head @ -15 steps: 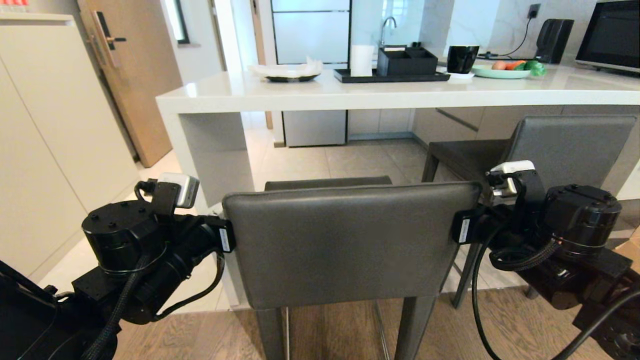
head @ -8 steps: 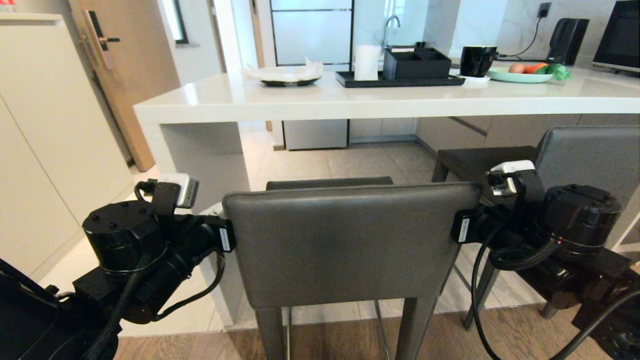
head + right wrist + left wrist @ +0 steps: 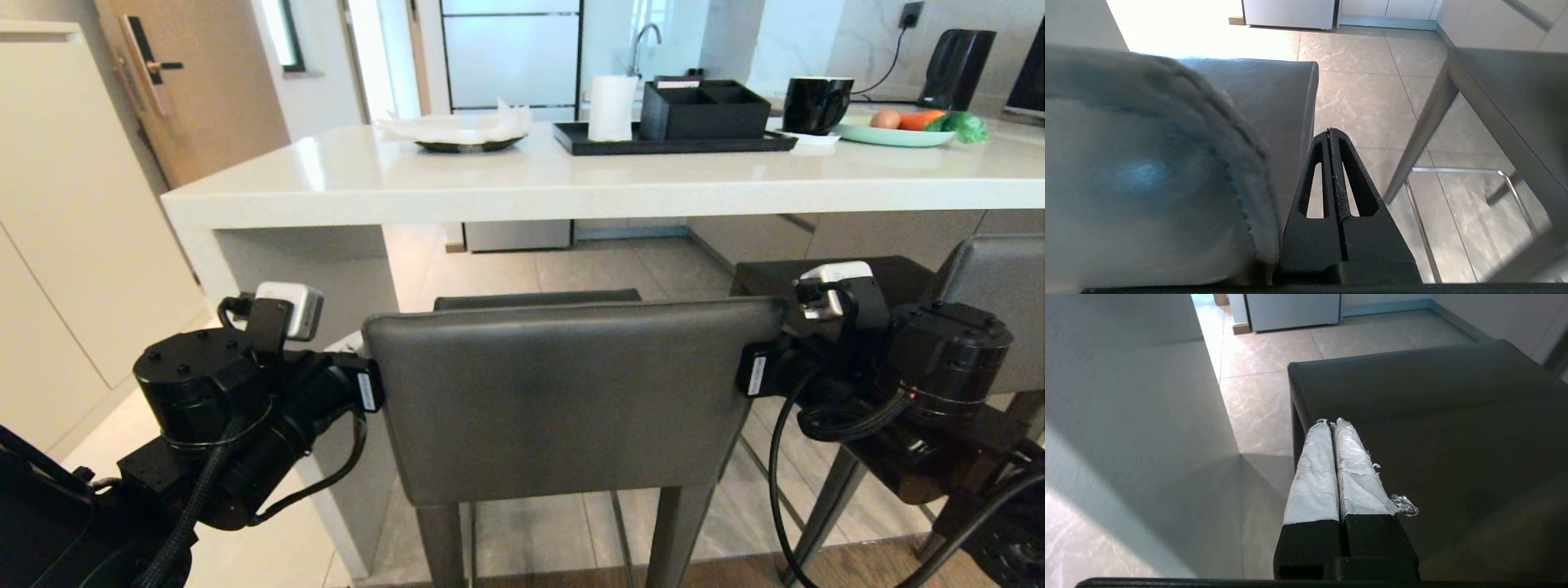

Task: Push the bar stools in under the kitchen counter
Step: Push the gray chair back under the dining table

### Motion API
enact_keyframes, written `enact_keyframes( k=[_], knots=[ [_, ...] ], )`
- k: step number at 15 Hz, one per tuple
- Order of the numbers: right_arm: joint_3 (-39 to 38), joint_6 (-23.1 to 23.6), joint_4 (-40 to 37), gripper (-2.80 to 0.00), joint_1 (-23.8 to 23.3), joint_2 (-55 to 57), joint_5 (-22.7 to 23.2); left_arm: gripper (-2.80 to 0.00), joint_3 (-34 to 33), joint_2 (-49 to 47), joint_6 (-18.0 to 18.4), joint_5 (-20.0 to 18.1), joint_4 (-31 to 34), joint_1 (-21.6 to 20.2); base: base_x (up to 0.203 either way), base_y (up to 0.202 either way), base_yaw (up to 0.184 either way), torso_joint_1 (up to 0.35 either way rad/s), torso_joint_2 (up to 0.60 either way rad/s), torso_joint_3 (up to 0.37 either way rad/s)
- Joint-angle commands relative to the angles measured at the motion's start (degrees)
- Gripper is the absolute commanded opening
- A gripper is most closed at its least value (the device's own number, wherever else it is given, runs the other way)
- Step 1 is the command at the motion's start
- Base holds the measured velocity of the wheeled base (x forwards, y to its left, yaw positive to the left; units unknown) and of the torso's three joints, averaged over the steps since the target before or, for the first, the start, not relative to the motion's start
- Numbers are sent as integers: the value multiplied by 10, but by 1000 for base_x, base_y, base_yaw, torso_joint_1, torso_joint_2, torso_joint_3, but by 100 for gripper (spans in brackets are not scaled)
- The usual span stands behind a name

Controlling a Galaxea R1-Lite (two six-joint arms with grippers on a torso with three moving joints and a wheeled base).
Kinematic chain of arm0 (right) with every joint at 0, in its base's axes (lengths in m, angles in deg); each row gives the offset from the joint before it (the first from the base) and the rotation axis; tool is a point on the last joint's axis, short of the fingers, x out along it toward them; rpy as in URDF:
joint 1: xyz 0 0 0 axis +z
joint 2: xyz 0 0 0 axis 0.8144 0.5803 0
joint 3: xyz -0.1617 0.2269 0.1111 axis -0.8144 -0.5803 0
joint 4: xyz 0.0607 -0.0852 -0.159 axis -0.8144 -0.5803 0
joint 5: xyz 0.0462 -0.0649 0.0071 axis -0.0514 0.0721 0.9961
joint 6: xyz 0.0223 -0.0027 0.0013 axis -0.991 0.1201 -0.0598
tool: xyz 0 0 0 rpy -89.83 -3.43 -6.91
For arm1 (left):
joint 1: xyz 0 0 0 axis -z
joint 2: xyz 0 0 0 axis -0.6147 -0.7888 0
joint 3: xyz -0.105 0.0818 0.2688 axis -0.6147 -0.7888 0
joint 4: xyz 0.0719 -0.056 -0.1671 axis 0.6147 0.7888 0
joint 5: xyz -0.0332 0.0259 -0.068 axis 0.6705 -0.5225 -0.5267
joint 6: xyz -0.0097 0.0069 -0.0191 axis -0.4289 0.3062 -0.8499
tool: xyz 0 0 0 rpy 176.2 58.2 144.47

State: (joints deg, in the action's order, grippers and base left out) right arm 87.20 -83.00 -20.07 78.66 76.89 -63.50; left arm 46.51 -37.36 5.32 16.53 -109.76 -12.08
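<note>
Black tray [image 3: 571,139] with paper roll [image 3: 611,108], organizer box [image 3: 704,110].

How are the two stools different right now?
The near stool sits in the middle of the head view with the left pincer and right pincer at the two ends of its backrest; the far stool off to the right has no pincer on it. The far stool's seat already reaches under the counter. Both are the same dark grey leather.

No legible text — anywhere.
</note>
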Motion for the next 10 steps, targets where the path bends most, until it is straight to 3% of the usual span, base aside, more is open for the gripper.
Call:
enact_keyframes(
  k=[1, 10],
  knots=[
    [-2, 0, 3, -280, 0, 2, -1, -280, 0, -1, 0, 1, -4, 0, 190, 0, 0, -1, 1, 2],
    [-19, 2, 27, -280, 1, -3, -7, -280, -1, 0, -1, 3, -5, -1, 186, 0, 2, 2, 3, 3]
  ],
)
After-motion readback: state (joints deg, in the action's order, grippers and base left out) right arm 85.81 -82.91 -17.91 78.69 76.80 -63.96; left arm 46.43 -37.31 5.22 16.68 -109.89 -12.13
